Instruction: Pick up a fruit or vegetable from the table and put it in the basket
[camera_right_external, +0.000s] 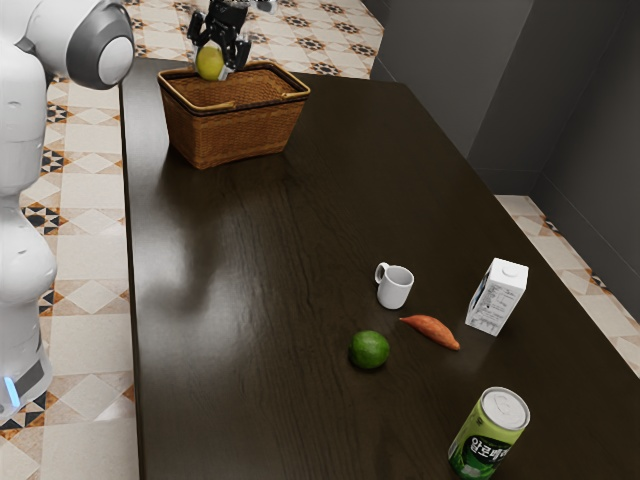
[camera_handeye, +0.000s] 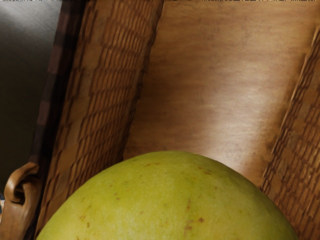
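above the basket's (camera_right_external: 235, 133) opening, the gripper (camera_right_external: 213, 66) points downward, closed around the yellow-green fruit (camera_right_external: 209, 64) between its fingers. picking and carrying look done; lowering and letting go remain. beneath the gripper lies the basket's inside, so a short descent should suffice.

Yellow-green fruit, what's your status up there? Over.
Claw shut on yellow-green fruit. Fruit at the basket's mouth, not yet released. Mug, lime and carton well away on the table.
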